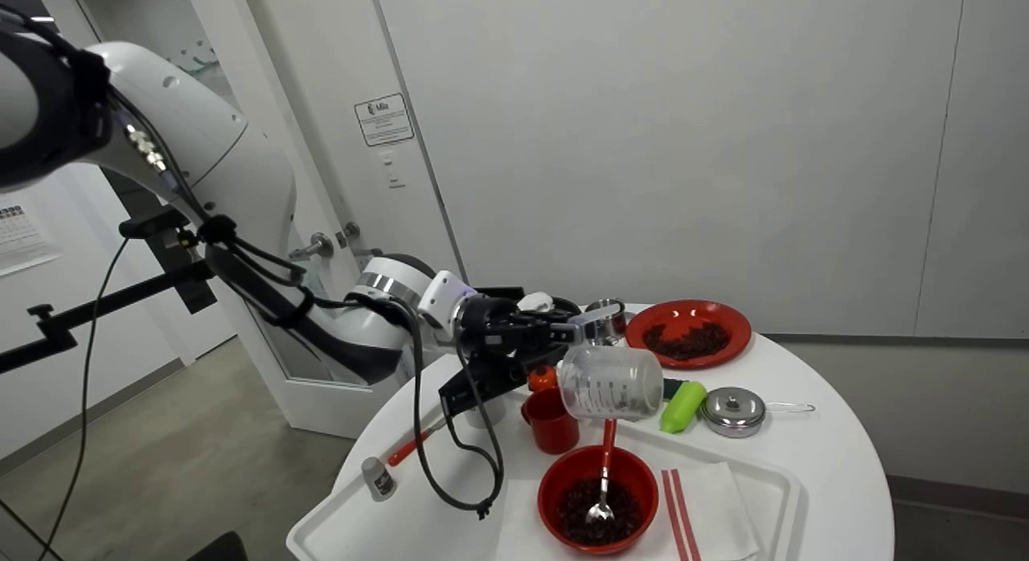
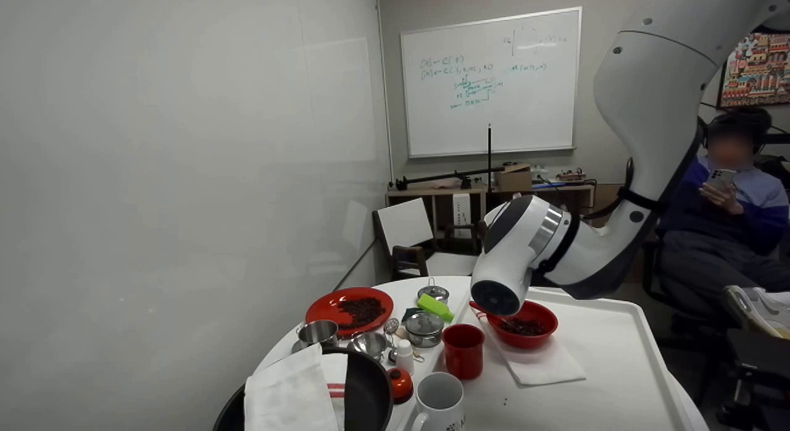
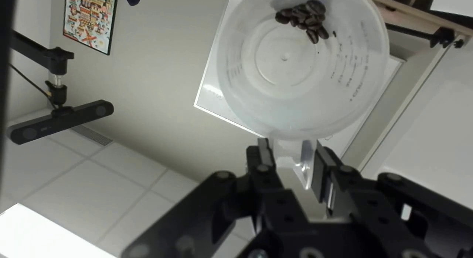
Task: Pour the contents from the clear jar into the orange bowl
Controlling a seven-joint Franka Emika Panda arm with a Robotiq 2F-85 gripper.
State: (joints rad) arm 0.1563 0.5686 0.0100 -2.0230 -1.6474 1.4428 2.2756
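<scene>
Holding dark beans: tipped clear jar, red bowl with spoon

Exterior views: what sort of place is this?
Probably a robotics lab or office room: a written-on whiteboard, a robot arm, and a round white table set with kitchenware, likely staged for trials.

In an exterior view the robot's arm slants down from the upper left to a bent wrist. The pincer points sideways, nearly level, its two fingers clamped in a grip, a narrow gap between them.
</scene>
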